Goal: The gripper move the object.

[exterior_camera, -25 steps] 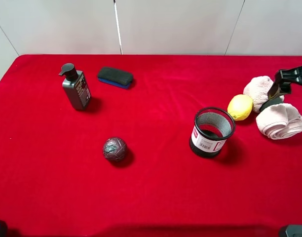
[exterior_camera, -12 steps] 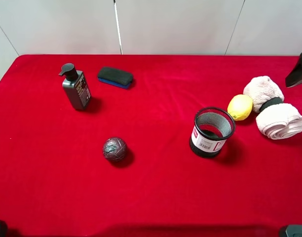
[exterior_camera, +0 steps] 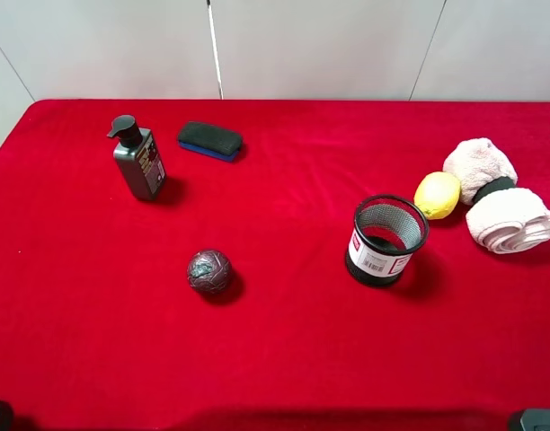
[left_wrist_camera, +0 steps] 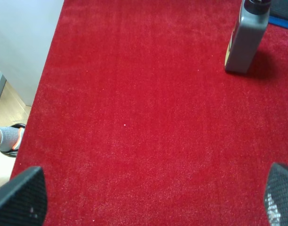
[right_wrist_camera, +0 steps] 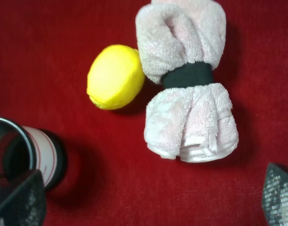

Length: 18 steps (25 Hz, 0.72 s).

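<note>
The pale pink towel roll (exterior_camera: 491,193) lies at the right side of the red table, its two lobes cinched by a black band. It touches the yellow lemon (exterior_camera: 437,194). In the right wrist view the towel (right_wrist_camera: 187,75) lies free below my right gripper (right_wrist_camera: 148,197). That gripper is open and empty, its two dark fingertips wide apart and clear of the towel. It is almost out of the exterior high view. My left gripper (left_wrist_camera: 148,197) is open and empty over bare red cloth near the table's left edge.
A black mesh cup (exterior_camera: 387,240) stands left of the lemon and shows in the right wrist view (right_wrist_camera: 26,155). A grey pump bottle (exterior_camera: 137,160), a dark eraser (exterior_camera: 209,140) and a dark ball (exterior_camera: 208,271) sit on the left half. The bottle (left_wrist_camera: 247,35) is ahead of my left gripper.
My right gripper was at the towel's band, then rose and drew back to the right, out of the exterior view. The towel stays in place beside the lemon.
</note>
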### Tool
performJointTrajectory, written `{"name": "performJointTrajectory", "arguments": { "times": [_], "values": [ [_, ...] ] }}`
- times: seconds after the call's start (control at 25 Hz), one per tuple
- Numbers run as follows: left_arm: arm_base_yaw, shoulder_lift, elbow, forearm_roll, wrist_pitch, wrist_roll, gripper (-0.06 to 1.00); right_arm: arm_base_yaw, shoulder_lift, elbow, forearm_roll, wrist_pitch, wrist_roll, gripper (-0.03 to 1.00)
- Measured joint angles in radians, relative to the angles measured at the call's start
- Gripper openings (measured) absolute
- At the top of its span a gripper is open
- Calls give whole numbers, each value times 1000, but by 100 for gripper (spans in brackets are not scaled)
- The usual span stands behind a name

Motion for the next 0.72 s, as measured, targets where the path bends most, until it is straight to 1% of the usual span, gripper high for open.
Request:
{"name": "performJointTrajectory", "arguments": {
  "times": [0.32, 0.72],
  "values": [
    [0, 0, 0, 0, 0, 0, 91, 0, -237, 128, 15, 1, 0, 69],
    [0, 0, 0, 0, 0, 0, 91, 0, -504, 250, 30, -6, 0, 69]
  ]
}}
